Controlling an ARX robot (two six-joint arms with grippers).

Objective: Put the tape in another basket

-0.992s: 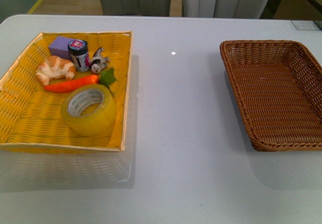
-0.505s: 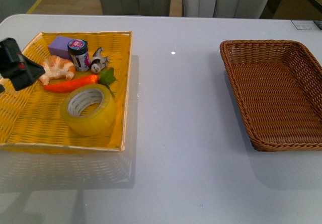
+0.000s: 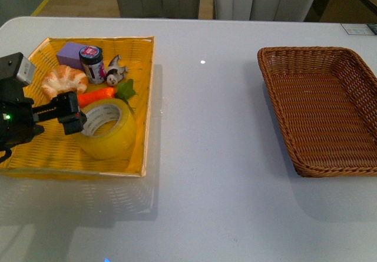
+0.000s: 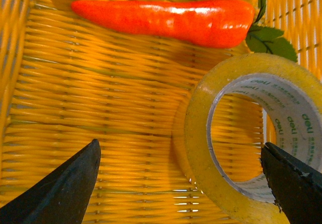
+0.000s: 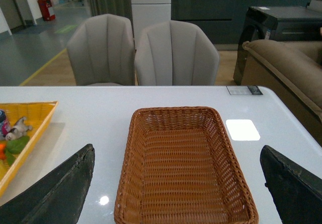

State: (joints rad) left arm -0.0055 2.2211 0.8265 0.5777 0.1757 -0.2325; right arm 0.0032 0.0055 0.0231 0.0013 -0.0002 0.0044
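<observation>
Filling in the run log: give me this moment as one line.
phase: pre-grasp | left gripper: open over tape | tape: in yellow tray, ungripped | right gripper: open | basket: empty

1. Tape: shone as glossy, translucent yellow film wound on a white, printed, paper-like core.
2. Yellow tray: looked woven from flat, smooth strips with a light sheen, ribbed to the eye.
3. Brown basket: looked like wicker, rough and ridged, mostly matt.
4. Carrot: gleamed smooth and glossy, like plastic.
5. Table: lay smooth and white, faintly reflective.
6. Left gripper: showed matt black fingers, hard like plastic.
7. Chairs: seemed padded in a matt grey covering.
</observation>
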